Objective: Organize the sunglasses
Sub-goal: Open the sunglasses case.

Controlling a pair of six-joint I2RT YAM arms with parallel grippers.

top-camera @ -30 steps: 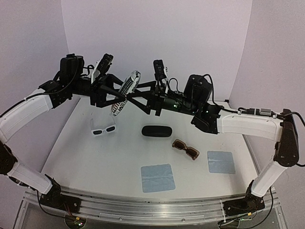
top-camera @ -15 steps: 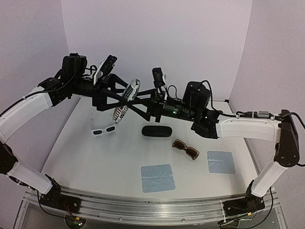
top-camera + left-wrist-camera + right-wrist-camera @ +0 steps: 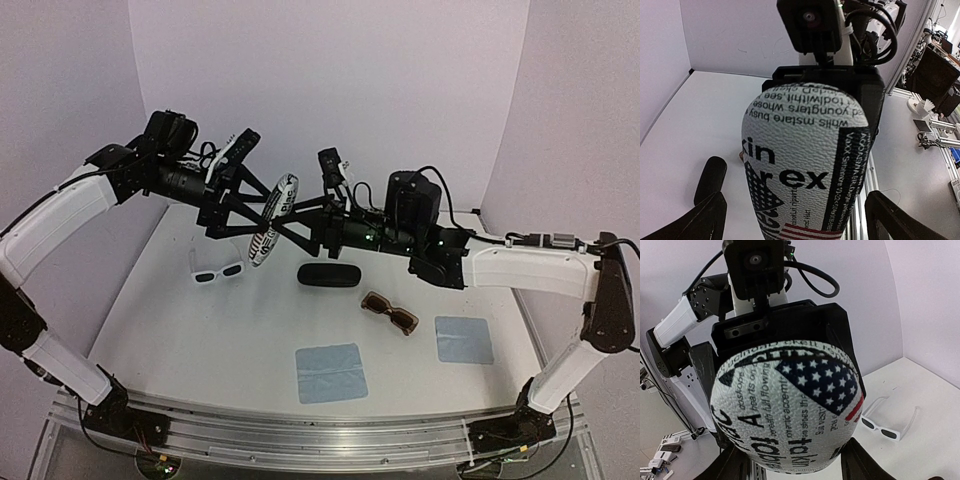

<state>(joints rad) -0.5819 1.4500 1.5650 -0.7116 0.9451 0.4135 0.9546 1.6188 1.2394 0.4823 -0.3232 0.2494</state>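
**Printed case clamped in the right claw, left claw spread; both sunglasses on the table**

Nearest the arm bases, two square light-blue cloths are seen flat on the table [image 3: 180, 350]. One cloth [image 3: 330, 372] lies well below and toward the bases from the two claws. The other cloth [image 3: 464, 339] lies off to the right claw's outer side, under the right forearm.

Just beyond the cloths, the brown sunglasses [image 3: 389, 313] are found folded on the table. They sit below the right claw, to its right and nearer the bases, and are touched by neither claw.

Farther back, a black glasses case [image 3: 329, 275] is laid shut almost directly beneath the right claw. The white sunglasses [image 3: 217, 272] are laid unfolded beneath the left claw, lenses toward the bases, apart from the black case.

Above these, both claws are raised in the air and pointed at each other. The printed glasses case [image 3: 272, 220], white with newsprint lettering and a stars-and-stripes patch, is held tilted between them. The right claw [image 3: 792, 460] is closed onto this case, its fingers pressed against both flanks. The left claw [image 3: 800, 210] is spread wide, and its fingers [image 3: 710, 215] stand off either side of the case without contact.

A dark rounded shape is glimpsed low beside the left claw's finger. It may be the black case, but this cannot be told.
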